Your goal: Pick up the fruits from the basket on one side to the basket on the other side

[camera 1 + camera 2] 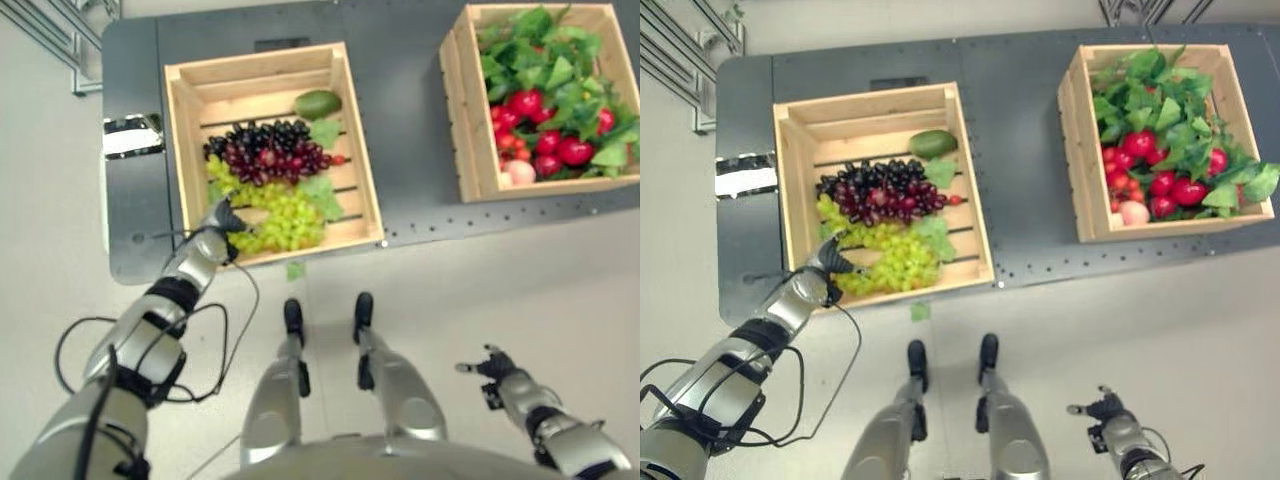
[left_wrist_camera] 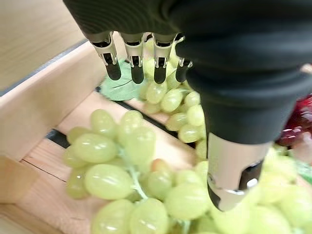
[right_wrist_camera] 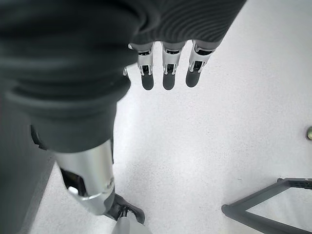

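Fingers (image 2: 138, 61) of left hand (image 1: 222, 222) hang open, empty, over soft, fragile green grape bunch (image 1: 285, 222); grasp stem, judged safest.

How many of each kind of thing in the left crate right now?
Green grape bunch: 1
Dark grape bunches: 2
Green mango-like fruit: 1
Total: at least 4 fruit items in the left crate, plus loose leaves. The left hand sits open over the green grapes.

Between crates: bare grey table (image 1: 1025, 150).
Left crate (image 1: 790, 200): far left corner free; green grapes (image 1: 895, 262) crowd near wall.
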{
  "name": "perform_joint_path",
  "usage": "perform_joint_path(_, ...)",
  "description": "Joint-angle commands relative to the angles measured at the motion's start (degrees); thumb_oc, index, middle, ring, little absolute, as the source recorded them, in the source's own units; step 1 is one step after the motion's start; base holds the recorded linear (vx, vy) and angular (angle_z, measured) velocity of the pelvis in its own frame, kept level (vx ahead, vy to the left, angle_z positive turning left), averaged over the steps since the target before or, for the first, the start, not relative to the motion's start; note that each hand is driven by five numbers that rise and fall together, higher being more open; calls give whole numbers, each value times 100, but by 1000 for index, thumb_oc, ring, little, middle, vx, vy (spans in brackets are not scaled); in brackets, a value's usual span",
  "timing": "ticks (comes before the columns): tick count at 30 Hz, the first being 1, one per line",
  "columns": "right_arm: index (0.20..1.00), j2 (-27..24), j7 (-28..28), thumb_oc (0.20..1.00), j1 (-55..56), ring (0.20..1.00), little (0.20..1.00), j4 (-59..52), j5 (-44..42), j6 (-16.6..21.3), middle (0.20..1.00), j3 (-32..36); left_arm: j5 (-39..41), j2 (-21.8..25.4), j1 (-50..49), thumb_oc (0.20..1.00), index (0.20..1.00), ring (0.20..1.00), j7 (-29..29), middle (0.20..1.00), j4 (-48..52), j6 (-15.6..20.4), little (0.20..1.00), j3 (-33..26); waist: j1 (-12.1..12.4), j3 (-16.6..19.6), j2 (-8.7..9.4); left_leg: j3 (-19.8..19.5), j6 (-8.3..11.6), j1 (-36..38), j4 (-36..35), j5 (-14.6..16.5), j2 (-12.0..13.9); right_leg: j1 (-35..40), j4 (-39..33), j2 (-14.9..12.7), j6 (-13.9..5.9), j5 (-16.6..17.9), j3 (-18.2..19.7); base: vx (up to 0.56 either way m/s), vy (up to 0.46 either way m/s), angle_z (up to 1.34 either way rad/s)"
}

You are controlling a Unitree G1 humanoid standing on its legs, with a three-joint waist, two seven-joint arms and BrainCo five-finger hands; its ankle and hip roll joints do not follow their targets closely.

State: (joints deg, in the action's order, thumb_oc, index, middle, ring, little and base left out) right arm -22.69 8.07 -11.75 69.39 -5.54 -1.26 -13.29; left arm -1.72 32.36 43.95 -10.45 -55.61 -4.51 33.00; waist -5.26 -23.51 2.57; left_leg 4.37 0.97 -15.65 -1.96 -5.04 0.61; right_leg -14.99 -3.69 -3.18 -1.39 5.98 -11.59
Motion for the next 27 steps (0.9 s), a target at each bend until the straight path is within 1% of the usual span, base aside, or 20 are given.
perform_joint_path(1,1000,-285,103,1000,237,1000,1000,-243,-245,49,1000,-198,-341,103,319,1000,1000,1000,-20,1000,-430,-8,1000,7,-4,170,144,-68,-96,-696,935,363,-152,-617,993,-101,-469,-308,93,0,0,0)
perform_joint_path(8,1000,-320,119,1000,320,1000,1000,-303,-327,101,1000,-133,-236,296,491,1000,1000,1000,-170,1000,-542,-14,1000,-58,-68,124,194,-49,-109,-913,904,319,-125,-838,944,-79,-500,-219,82,2,3,-2)
perform_joint_path(15,1000,-300,152,1000,355,1000,1000,-223,-372,122,1000,-129,-233,449,686,1000,1000,1000,-247,1000,-481,-12,1000,53,-114,47,177,-56,-113,-1092,919,304,-145,-1003,940,-86,-498,-212,81,15,0,0)
perform_joint_path(21,1000,-254,165,1000,291,1000,1000,-237,-430,128,1000,-201,-312,536,788,1000,1000,1000,-240,1000,-525,-45,1000,177,-134,8,163,-33,-159,-1250,1051,382,-140,-1186,1049,-77,-500,-228,133,34,1,0)
perform_joint_path(27,1000,-253,196,1000,333,1000,1000,-252,-491,150,1000,-173,-444,442,773,1000,1000,1000,-227,1000,-632,-99,1000,233,-175,-36,137,-44,-164,-1301,1044,378,-153,-1262,1097,-69,-488,-260,145,19,-3,-6)
